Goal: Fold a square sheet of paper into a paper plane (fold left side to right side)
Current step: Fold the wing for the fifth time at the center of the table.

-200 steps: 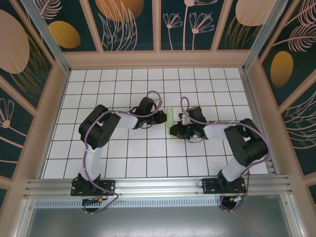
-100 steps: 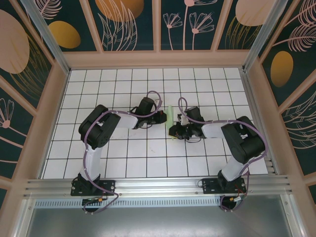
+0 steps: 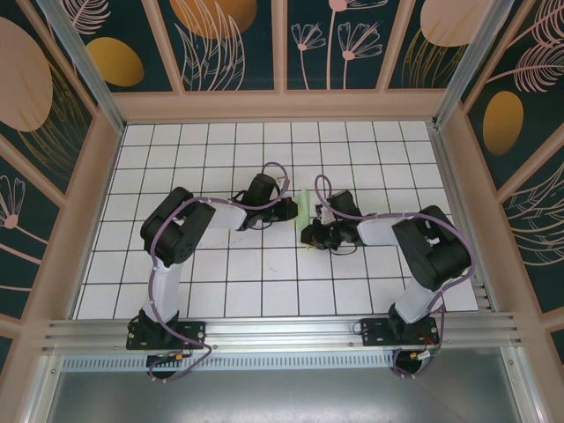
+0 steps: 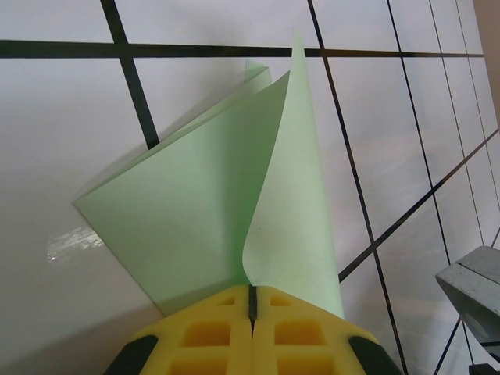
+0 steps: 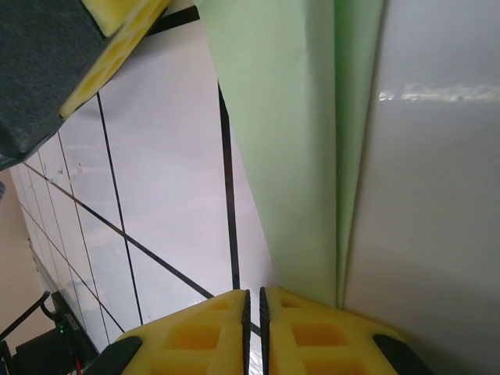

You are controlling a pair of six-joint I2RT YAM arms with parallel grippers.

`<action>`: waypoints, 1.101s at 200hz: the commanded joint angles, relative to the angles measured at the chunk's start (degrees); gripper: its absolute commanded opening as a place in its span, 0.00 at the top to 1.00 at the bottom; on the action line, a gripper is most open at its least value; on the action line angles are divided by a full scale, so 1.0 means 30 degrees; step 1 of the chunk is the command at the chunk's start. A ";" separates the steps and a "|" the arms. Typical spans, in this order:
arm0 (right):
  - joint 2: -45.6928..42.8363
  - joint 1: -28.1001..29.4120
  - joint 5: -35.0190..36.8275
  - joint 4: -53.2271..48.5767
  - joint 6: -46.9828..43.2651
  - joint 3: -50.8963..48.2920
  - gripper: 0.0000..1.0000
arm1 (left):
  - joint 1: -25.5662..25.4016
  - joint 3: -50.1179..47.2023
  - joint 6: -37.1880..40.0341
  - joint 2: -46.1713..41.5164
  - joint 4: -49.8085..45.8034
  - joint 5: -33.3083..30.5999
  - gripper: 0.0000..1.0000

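Over the last second the right arm had drawn its elbow and forearm in toward the left hand (image 4: 251, 303), while the left arm and the paper (image 4: 195, 219) had not moved. In the top view the right hand (image 3: 309, 234) sat just on the near side of the left hand, close to the paper's near end. I judged this as the right hand coming in to help with the crease, because the fold was not yet laid flat.

The left wrist view showed what the top view could not. The left hand's pads were pressed together on the paper's corner. The sheet rose from them in doubled layers, one flap curling up and away from the surface (image 3: 220, 282). From above the paper read only as a slim green strip beside the left hand.

The right wrist view showed the right hand's pads almost together, with only a thin slit between them. The paper's edge met the top of one pad rather than entering the slit, so I could not tell whether it was pinched there. That view also caught the left hand's yellow pad off to one side.
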 commanded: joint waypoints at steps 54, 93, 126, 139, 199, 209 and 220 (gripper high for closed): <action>-0.0763 0.1373 0.1075 -0.2391 -0.0387 -0.1198 0.83 | 0.0218 0.0062 -0.0116 0.1598 -0.2068 -0.3142 1.00; -0.0981 0.1877 0.1141 -0.2662 -0.0255 -0.1689 0.83 | 0.0218 0.0101 -0.0113 0.1720 -0.2071 -0.3179 1.00; -0.1590 0.1960 0.1070 -0.3303 -0.0492 -0.1779 0.82 | 0.0218 0.0047 -0.0059 0.1694 -0.1964 -0.3069 1.00; -0.2086 0.1877 0.1080 -0.3824 -0.0769 -0.1392 0.82 | 0.0226 0.0021 -0.0031 0.1686 -0.1905 -0.2954 1.00; -0.3550 -0.1185 -0.0584 -0.3133 -0.1395 0.0605 0.82 | 0.0216 -0.0071 0.0020 0.1570 -0.1657 -0.2566 1.00; -0.3322 -0.1668 -0.0409 -0.2794 -0.1344 0.0986 0.82 | 0.0230 -0.0070 0.0029 0.1565 -0.1642 -0.2563 1.00; -0.2794 -0.1980 -0.0262 -0.2395 -0.1238 0.1503 0.82 | 0.0224 -0.0071 0.0022 0.1569 -0.1613 -0.2507 1.00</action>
